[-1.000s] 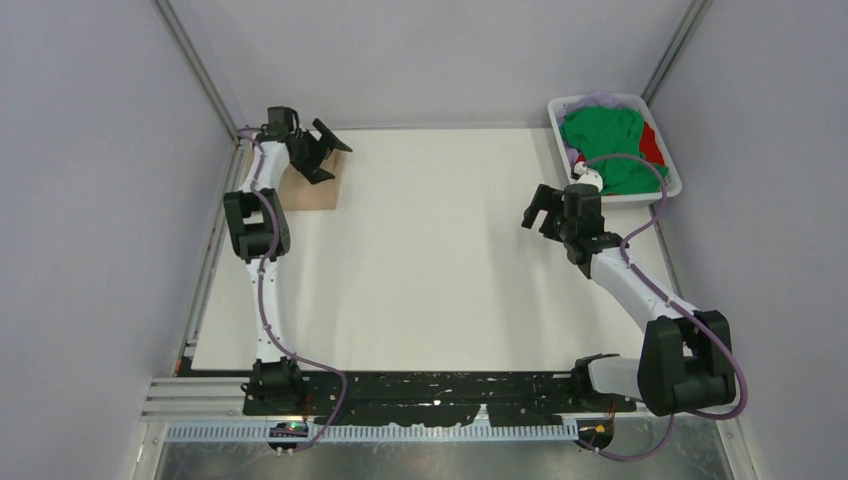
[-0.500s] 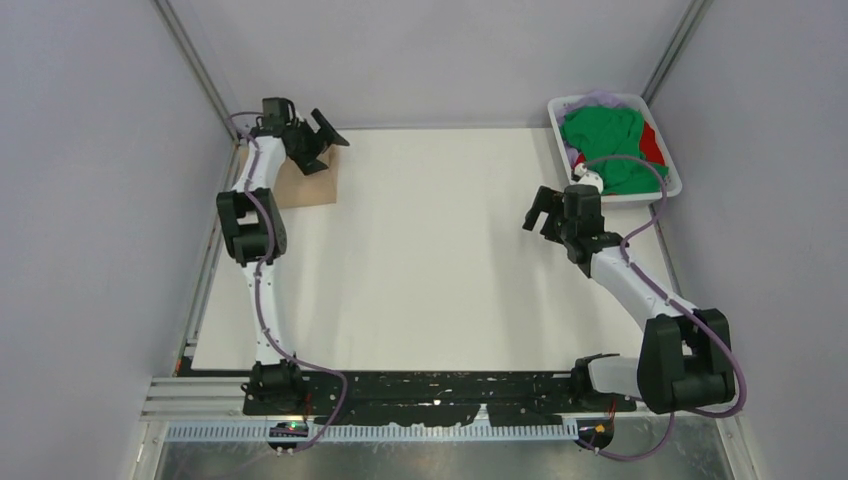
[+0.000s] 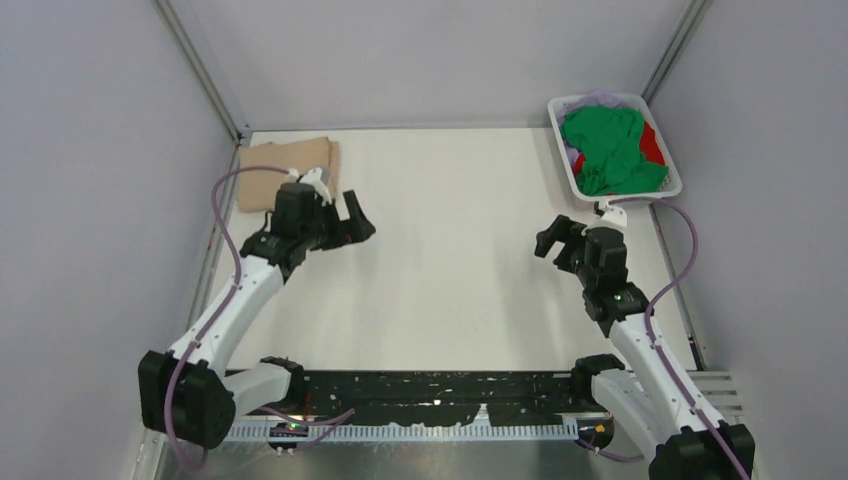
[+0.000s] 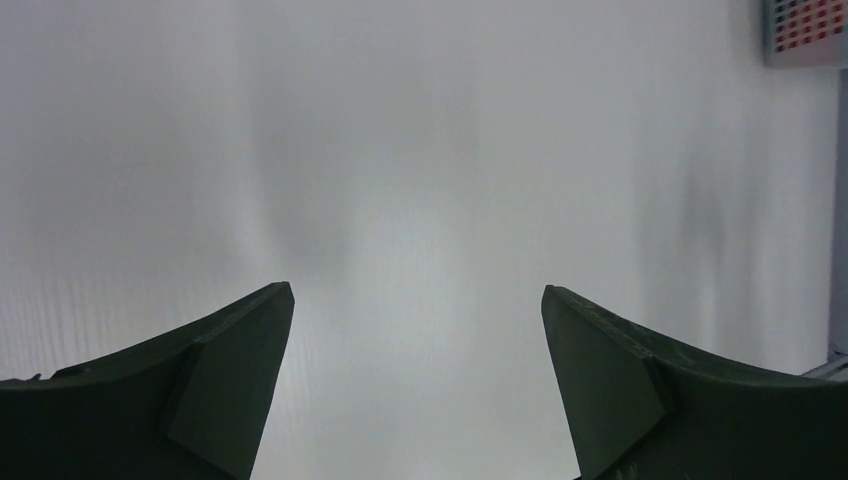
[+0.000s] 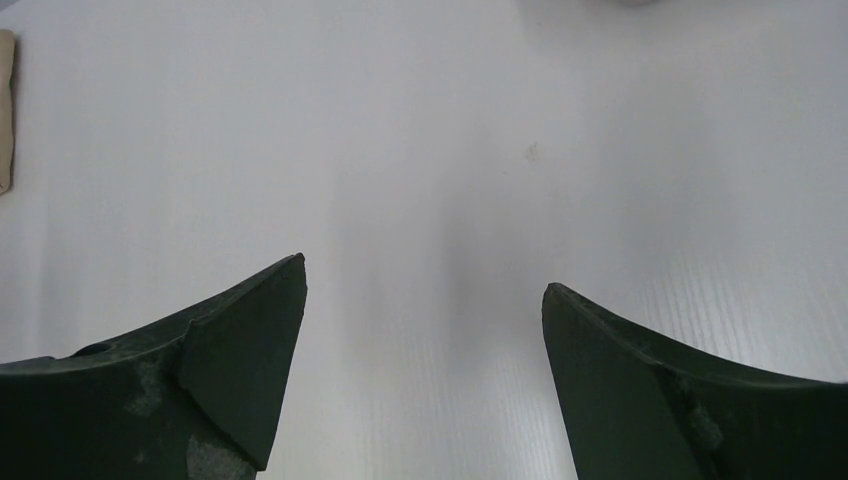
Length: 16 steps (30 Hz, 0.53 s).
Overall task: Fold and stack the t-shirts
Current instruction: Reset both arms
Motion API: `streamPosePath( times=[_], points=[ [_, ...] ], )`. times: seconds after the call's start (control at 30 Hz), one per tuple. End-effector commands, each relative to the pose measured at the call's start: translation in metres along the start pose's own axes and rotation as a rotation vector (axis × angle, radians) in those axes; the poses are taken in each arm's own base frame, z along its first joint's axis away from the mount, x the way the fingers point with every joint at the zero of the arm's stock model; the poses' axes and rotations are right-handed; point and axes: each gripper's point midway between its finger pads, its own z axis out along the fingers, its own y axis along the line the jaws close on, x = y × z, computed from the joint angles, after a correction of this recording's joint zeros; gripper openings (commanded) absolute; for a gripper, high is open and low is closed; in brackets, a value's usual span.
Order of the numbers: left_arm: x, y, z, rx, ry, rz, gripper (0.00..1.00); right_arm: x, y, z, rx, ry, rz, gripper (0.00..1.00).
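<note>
A folded beige-tan t-shirt (image 3: pixel 288 172) lies flat at the far left corner of the white table; its edge shows at the left of the right wrist view (image 5: pixel 5 110). A bright green t-shirt (image 3: pixel 610 148) lies heaped in the white basket (image 3: pixel 664 186) at the far right, over a red t-shirt (image 3: pixel 652 142) and a pale lilac t-shirt (image 3: pixel 598 100). My left gripper (image 3: pixel 355 222) is open and empty, near of the beige shirt, and it also shows in the left wrist view (image 4: pixel 417 300). My right gripper (image 3: pixel 553 240) is open and empty over bare table, as in the right wrist view (image 5: pixel 424 285).
Grey walls close in the table on the left, back and right. A black rail (image 3: pixel 440 390) with the arm bases runs along the near edge. A corner of the white basket shows at the top right of the left wrist view.
My left arm has left the beige shirt at the far left corner and drawn back toward the near side. My right arm has also pulled back toward its base. Both grippers stay open.
</note>
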Motion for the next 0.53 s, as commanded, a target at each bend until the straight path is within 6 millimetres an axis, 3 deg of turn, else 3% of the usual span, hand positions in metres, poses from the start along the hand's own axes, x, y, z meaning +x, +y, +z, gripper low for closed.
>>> streamPosePath(
  times=[0.0, 0.03, 0.17, 0.5],
  points=[
    [0.060, 0.048, -0.011, -0.164, -0.050, -0.062, 1.00, 0.014, -0.001, -0.018, -0.047, -0.024, 0.033, 0.95],
    [0.066, 0.049, -0.017, -0.151, -0.067, -0.062, 1.00, 0.022, -0.002, -0.019, -0.059, -0.017, 0.042, 0.95],
    [0.065, 0.057, -0.039, -0.184, -0.137, -0.055, 0.99, 0.020, -0.007, -0.030, -0.058, -0.066, 0.054, 0.96],
    [0.022, 0.052, -0.065, -0.228, -0.276, -0.007, 1.00, 0.007, -0.019, -0.041, -0.010, -0.157, 0.035, 0.95]
  ],
)
